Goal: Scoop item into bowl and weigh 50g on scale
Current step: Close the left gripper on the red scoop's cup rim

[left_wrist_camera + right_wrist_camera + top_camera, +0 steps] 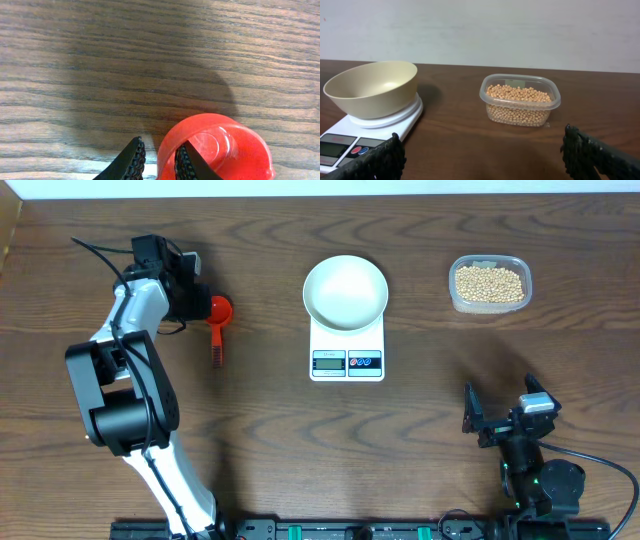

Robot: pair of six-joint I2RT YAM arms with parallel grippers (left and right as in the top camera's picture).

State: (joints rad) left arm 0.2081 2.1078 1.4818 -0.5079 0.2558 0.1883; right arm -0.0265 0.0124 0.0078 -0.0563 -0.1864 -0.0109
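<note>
Two left fingers (131, 162) straddle the red scoop's rim, beans (489, 283) well apart.

Bowl (370, 92) on scale (395, 127); clear tub (483, 94) (holding beans (519, 95)) stands nearby.

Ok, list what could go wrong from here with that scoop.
1. The left gripper straddles only the cup wall of the red scoop, one finger inside the cup, not the handle. The scoop may twist or slip when lifted.
2. The beans sit at the far right, beyond the bowl on the scale. Carrying the scoop across could knock the bowl off centre.
</note>
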